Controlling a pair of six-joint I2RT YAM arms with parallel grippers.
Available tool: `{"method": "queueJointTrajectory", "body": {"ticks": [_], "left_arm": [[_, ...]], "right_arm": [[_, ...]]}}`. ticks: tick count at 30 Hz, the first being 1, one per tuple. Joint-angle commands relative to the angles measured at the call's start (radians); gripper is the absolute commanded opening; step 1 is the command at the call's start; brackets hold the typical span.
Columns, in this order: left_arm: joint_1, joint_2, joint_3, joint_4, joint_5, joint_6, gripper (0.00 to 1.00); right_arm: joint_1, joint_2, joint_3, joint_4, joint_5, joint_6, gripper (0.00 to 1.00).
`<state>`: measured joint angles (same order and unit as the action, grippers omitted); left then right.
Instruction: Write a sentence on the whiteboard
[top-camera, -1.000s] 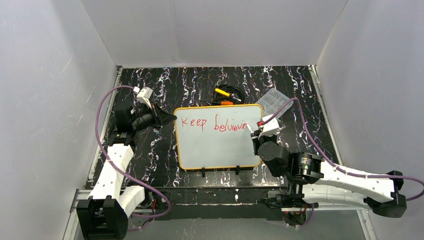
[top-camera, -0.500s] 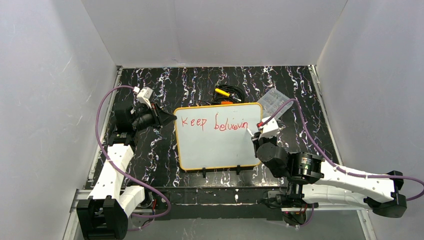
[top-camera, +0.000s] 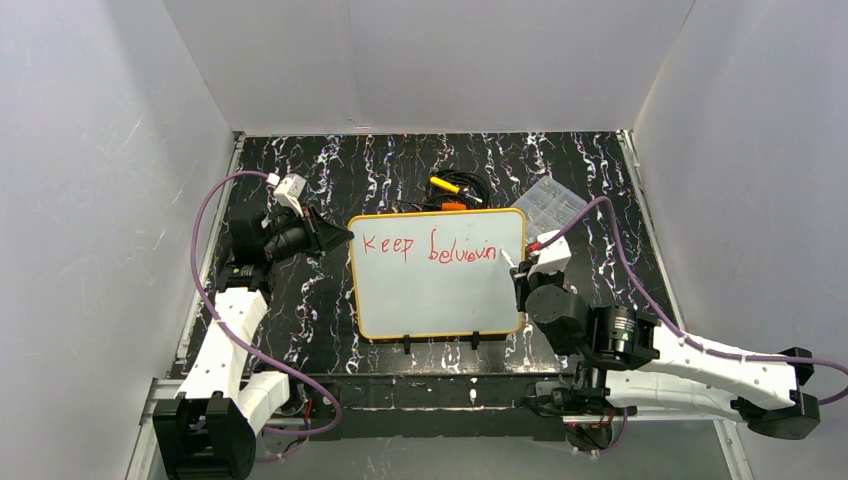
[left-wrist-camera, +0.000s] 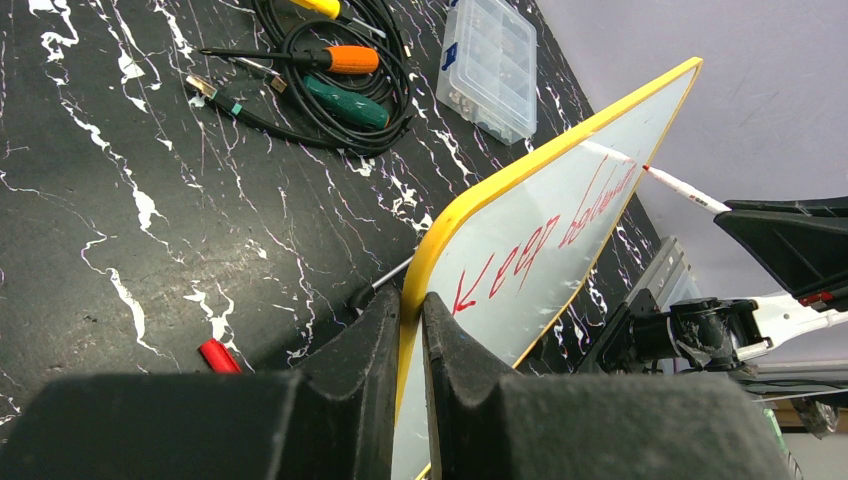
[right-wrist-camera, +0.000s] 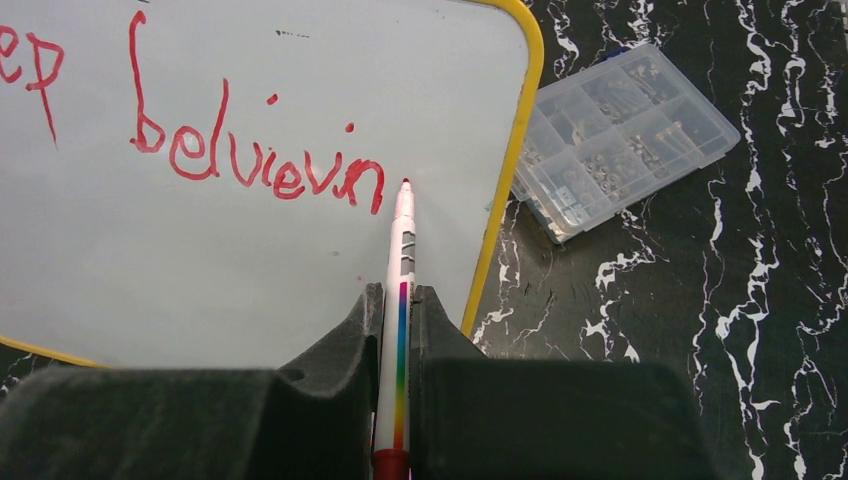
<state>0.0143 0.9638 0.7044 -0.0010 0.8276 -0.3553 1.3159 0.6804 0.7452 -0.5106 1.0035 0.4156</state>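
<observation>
Reading "Keep believin", the red sentence (right-wrist-camera: 255, 165) runs along the top of the whiteboard (top-camera: 440, 300), which lies in the middle of the counter (top-camera: 330, 170). The right jaws pinch a marker (right-wrist-camera: 402, 250), its tip just right of the final letter. The left jaws are pressed onto the board's left rim. A clear box (right-wrist-camera: 625, 135) sits near its far right corner.

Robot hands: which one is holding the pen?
The right gripper: the rainbow-striped pen sticks out from between its jaws. The left gripper pinches the whiteboard by its yellow rim instead.
</observation>
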Motion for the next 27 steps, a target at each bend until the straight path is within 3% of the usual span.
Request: {"method": "queueJointTrajectory", "body": {"ticks": [1, 14, 27], "left_arm": [[-0.016, -0.013, 0.021, -0.030, 0.035, 0.007, 0.00], [-0.016, -0.011, 0.020, -0.030, 0.033, 0.009, 0.00], [-0.016, -0.013, 0.020, -0.031, 0.034, 0.007, 0.00]], "right_arm": [[-0.003, 0.030, 0.043, 0.012, 0.068, 0.012, 0.01], [-0.003, 0.045, 0.029, 0.109, 0.048, -0.079, 0.01], [-0.003, 0.041, 0.028, -0.026, -0.004, 0.034, 0.01]]}}
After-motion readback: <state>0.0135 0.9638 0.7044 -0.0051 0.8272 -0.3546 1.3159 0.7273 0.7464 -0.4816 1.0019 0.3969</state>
